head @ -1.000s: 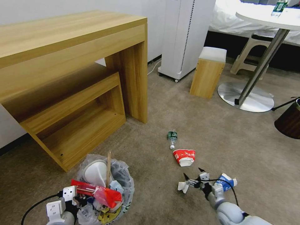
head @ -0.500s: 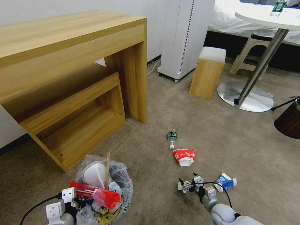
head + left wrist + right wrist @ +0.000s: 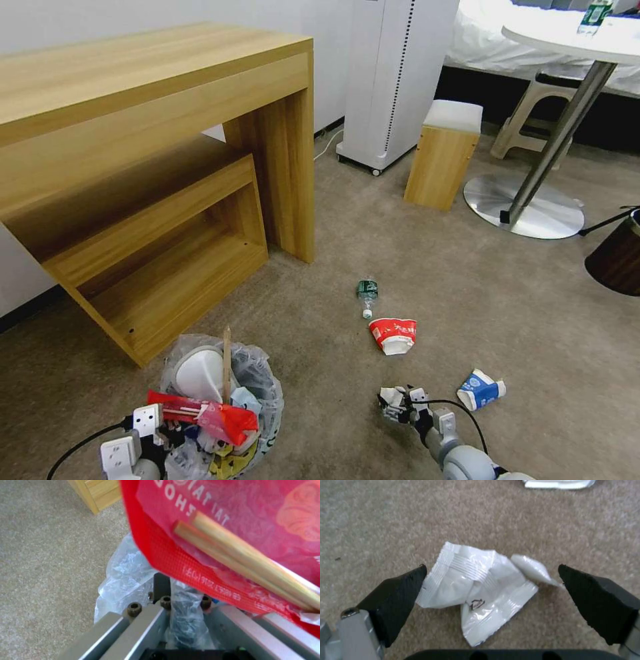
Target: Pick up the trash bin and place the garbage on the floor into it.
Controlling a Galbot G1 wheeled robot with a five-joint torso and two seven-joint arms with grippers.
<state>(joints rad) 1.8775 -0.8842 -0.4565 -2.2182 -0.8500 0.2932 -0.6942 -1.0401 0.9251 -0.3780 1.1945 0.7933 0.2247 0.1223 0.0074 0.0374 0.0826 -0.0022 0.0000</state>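
Left gripper is pinched on the bin's bag rim, prob so the already stuffed bin travels w/ the robot. Right gripper is down at the floor, jaws spread wide either side of a crumpled white wrapper. One pad looks like it's touching the edge, hard to say. Bowl, bottle and carton lie on the carpet beyond it.

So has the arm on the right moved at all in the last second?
Yes. The right gripper has lowered to the floor, short of the red-white paper bowl, which lies where it was.
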